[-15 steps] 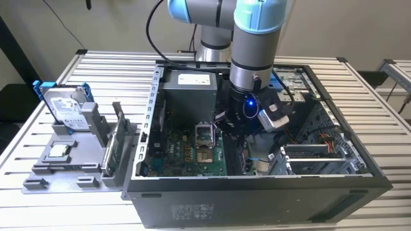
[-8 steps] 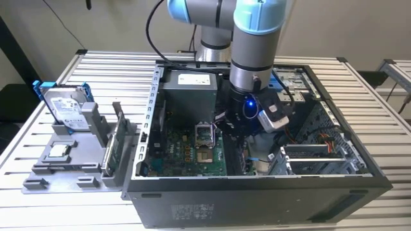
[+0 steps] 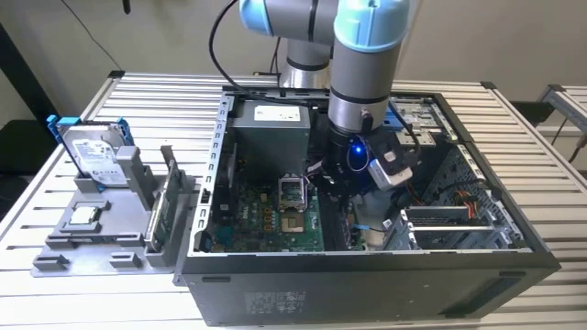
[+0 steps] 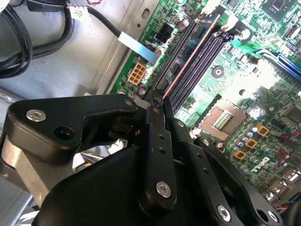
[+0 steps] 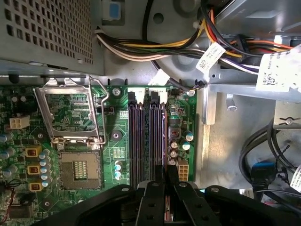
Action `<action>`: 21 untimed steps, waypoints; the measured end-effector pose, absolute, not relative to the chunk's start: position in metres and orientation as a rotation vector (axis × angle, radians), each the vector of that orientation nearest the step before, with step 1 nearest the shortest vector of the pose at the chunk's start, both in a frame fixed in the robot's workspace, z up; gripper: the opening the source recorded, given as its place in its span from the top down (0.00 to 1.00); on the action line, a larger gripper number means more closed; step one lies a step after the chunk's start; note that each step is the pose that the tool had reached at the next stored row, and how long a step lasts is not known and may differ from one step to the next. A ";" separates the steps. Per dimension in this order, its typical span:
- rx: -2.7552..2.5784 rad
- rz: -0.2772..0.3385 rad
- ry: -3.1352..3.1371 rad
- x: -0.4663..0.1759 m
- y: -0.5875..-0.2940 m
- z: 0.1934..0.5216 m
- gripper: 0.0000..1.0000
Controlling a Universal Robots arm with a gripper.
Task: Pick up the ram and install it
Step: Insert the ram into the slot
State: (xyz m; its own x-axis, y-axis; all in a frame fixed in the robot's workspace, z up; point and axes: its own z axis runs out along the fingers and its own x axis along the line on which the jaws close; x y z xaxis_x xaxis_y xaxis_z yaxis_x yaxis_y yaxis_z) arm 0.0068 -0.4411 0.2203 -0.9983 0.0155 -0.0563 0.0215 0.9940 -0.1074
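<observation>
My gripper is down inside the open computer case, over the memory slots of the green motherboard. It is shut on the ram, a thin dark stick seen edge-on with a copper-coloured line along it. The ram stands on edge, lined up lengthwise with the slot nearest the board's edge. I cannot tell whether it is pressed fully in. In the first wrist view the black fingertips sit close together at the near end of the slots. In the exterior view the arm's wrist covers the fingers.
A grey fixture on the exterior view's left holds a hard drive in a blue frame, a small chip and an upright green card. The processor socket, cable bundles and a drive cage crowd the slots.
</observation>
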 end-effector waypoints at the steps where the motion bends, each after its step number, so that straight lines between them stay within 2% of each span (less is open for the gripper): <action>1: 0.029 -0.167 3.082 0.007 -0.441 0.220 0.86; 21: 0.029 -0.167 3.081 0.006 -0.440 0.217 0.86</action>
State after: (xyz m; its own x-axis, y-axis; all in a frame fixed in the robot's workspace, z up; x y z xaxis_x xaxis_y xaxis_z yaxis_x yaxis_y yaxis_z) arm 0.0062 -0.4397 0.2169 -0.9983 0.0159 -0.0567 0.0220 0.9940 -0.1074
